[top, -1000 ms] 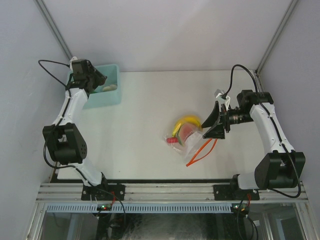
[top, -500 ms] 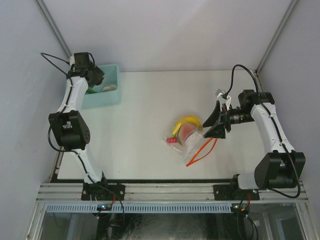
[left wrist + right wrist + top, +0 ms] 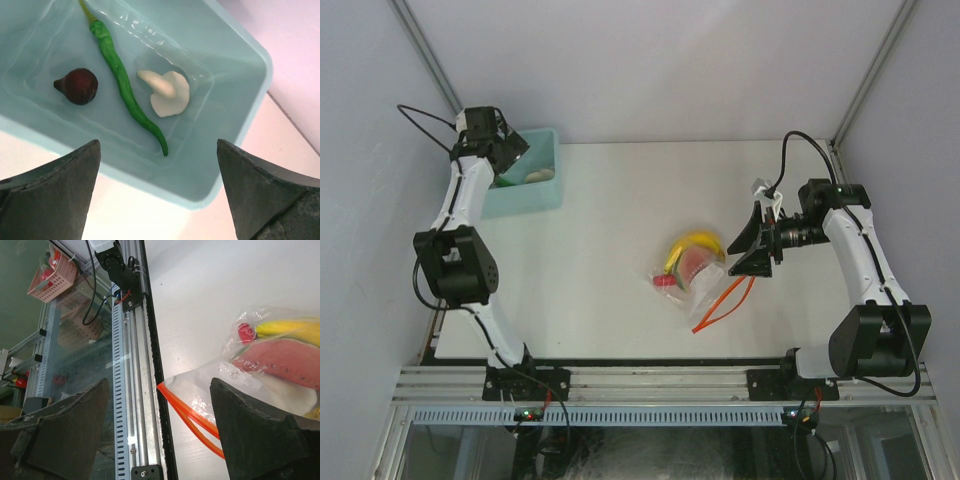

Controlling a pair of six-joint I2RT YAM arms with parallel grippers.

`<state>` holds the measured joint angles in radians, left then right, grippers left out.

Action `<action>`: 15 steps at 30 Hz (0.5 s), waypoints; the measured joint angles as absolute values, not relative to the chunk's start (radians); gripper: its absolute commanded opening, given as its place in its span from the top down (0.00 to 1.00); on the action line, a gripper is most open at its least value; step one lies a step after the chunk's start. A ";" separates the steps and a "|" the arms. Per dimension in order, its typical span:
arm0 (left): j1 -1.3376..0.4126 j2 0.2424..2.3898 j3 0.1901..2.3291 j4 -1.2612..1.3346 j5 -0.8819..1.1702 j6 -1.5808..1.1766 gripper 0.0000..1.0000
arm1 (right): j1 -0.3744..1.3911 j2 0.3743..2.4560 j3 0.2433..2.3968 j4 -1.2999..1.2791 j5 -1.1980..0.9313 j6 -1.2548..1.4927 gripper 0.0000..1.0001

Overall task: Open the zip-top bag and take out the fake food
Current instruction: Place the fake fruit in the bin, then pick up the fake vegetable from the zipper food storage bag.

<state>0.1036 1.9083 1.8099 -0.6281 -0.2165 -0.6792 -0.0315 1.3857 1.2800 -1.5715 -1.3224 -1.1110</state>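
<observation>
Over the teal bin (image 3: 252, 107), my left gripper (image 3: 508, 152) gapes wide and empty above a green chili (image 3: 122, 80) and a white mushroom (image 3: 167, 92). Mid-table, the zip-top bag (image 3: 692, 278), banana (image 3: 692, 243) inside, lies just beside my right gripper (image 3: 734, 256), spread wide, empty.

clear zip-top bag (image 3: 698, 287) on table (image 3: 610, 200), fake food (image 3: 691, 243) inside

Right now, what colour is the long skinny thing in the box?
Green. The pepper lies in the teal bin; the left wrist view shows it best.
</observation>
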 measured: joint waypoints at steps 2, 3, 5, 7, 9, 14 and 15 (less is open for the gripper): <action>0.105 1.837 1.724 -0.567 -0.189 -0.664 0.00 | -0.031 1.386 1.280 -1.571 -1.320 -1.111 0.19; 0.105 1.796 1.681 -0.543 -0.173 -0.659 0.00 | -0.031 1.385 1.280 -1.571 -1.319 -1.112 0.19; 0.106 1.725 1.607 -0.488 -0.143 -0.651 0.00 | -0.032 1.385 1.280 -1.571 -1.317 -1.113 0.19; 0.106 1.660 1.543 -0.436 -0.109 -0.641 0.00 | -0.033 1.385 1.280 -1.571 -1.317 -1.115 0.18; 0.107 1.611 1.495 -0.382 -0.070 -0.635 0.00 | -0.035 1.383 1.280 -1.571 -1.316 -1.118 0.19; 0.108 1.531 1.388 -0.274 0.033 -0.618 0.00 | -0.038 1.382 1.280 -1.571 -1.308 -1.127 0.18; 0.108 1.516 1.366 -0.257 0.054 -0.617 0.00 | -0.038 1.382 1.280 -1.571 -1.307 -1.128 0.19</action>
